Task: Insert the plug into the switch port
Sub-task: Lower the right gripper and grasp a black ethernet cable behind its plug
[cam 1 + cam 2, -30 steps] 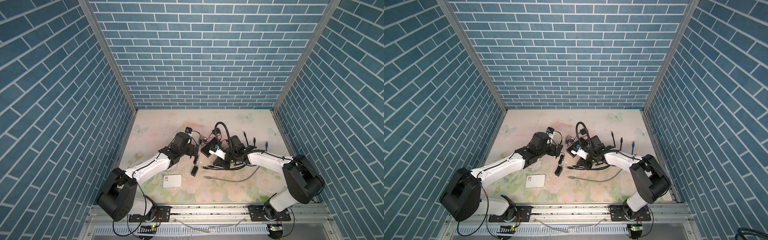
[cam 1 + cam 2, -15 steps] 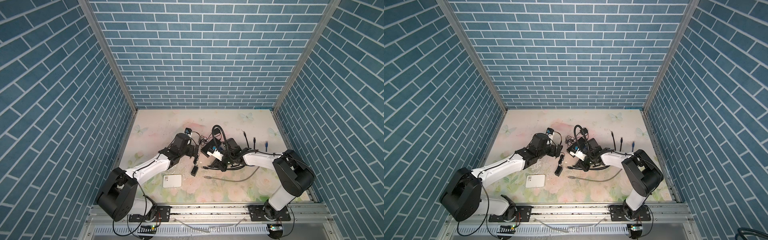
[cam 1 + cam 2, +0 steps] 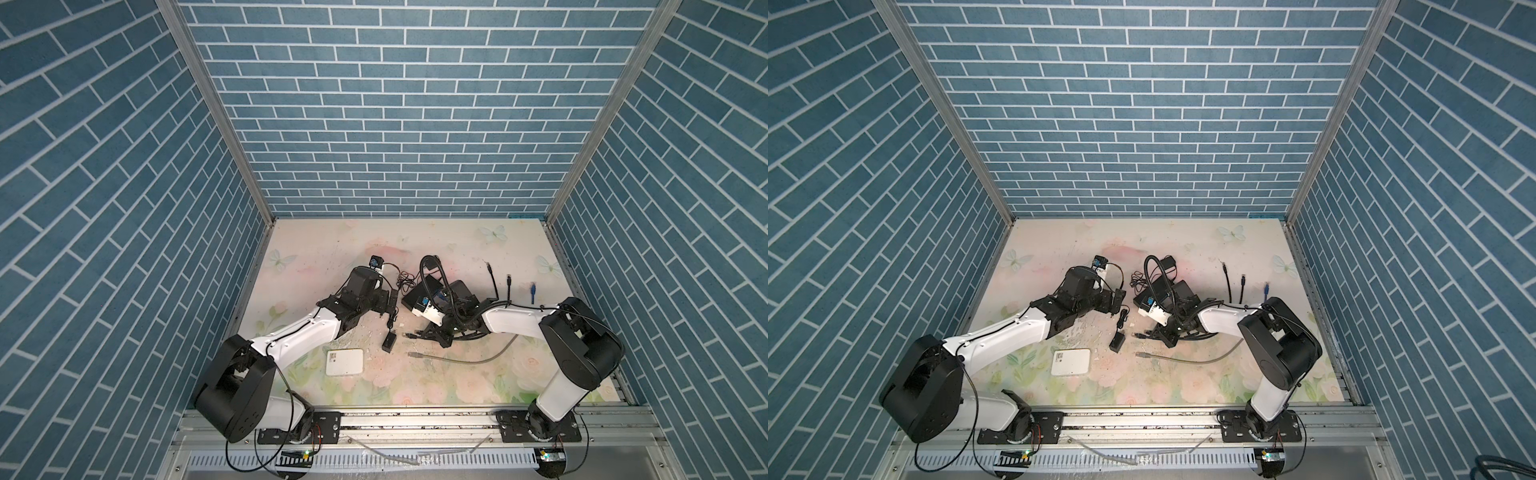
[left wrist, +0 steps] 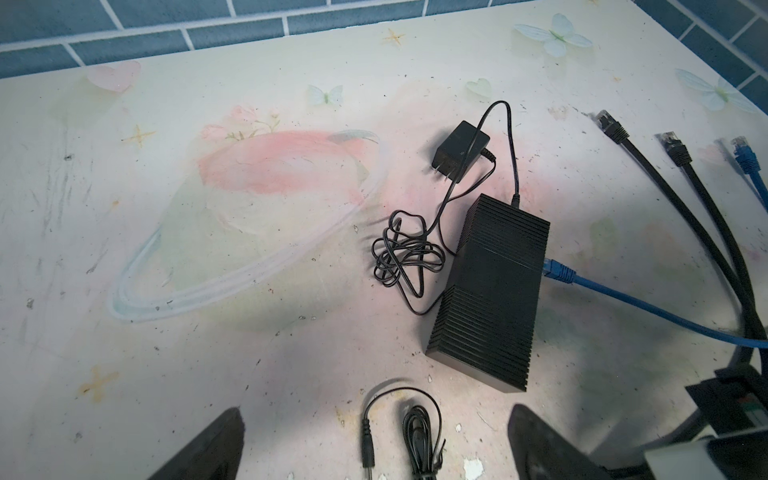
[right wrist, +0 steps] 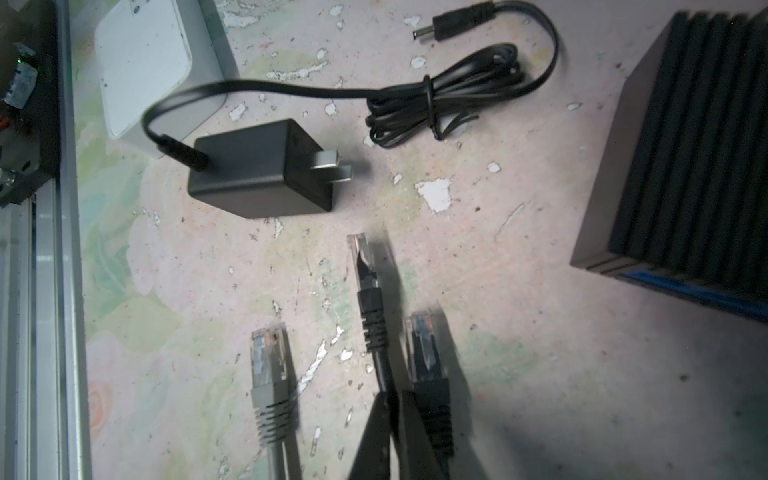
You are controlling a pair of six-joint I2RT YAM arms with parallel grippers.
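**Network gear on the flower-printed table.** The largest piece we see is the black ribbed switch, lying flat at mid-table. We find two things seated in it. A blue cable is plugged into a port on its long side, and the thin lead of a black adapter is plugged into one end. The other ports are hidden from us.

Nearer the front rail lies a white box. Just beside it is a second adapter with its prongs out. Its lead is tied in a bundle, and the barrel tip lies free on the table.

The left gripper hangs over that barrel tip, a little short of the switch. Its fingers are spread wide and hold nothing.

The right gripper is pinched tight on a black cable, just behind the boot of its plug. We see that clear-tipped plug low over the table, between a loose grey plug and a loose black plug. It points toward the second adapter and sits apart from the switch. Whether it touches the tabletop we cannot tell.
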